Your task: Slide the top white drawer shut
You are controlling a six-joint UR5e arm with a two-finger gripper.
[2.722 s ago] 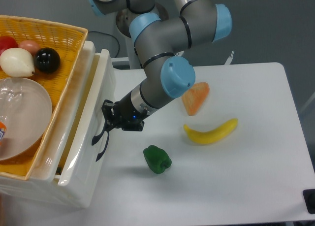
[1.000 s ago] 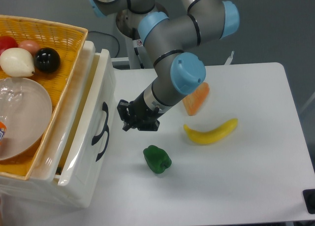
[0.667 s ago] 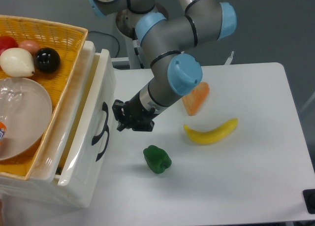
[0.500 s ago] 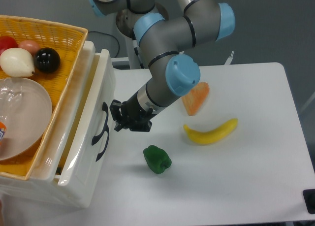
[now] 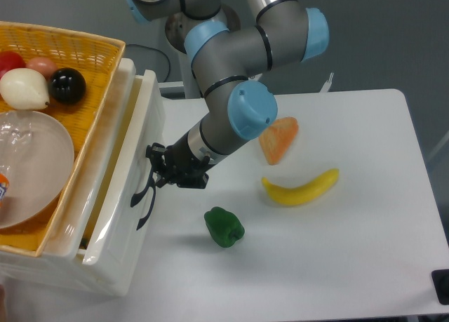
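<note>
The top drawer (image 5: 137,136) is seen at the left of the table, its glossy white front facing the arm and its curved black handle (image 5: 149,169) set mid-front; how far it stands out from the cabinet cannot be judged with certainty, though its front appears proud of the body behind. The gripper (image 5: 156,173) is held against the drawer front at the handle; whether its jaws are apart or together cannot be told, as the dark fingers merge with the black handle. The drawer is judged rigid and light, smooth plastic that would slide readily under a flat push on the front beside the handle, no grasp being needed; the glossy face may let a fingertip slip sideways. Below it sits the lower drawer (image 5: 116,255). A wicker basket (image 5: 84,45) is seen on top of the cabinet. A green pepper (image 5: 224,227), a banana (image 5: 300,188) and an orange piece (image 5: 278,140) lie on the table (image 5: 351,266).
</note>
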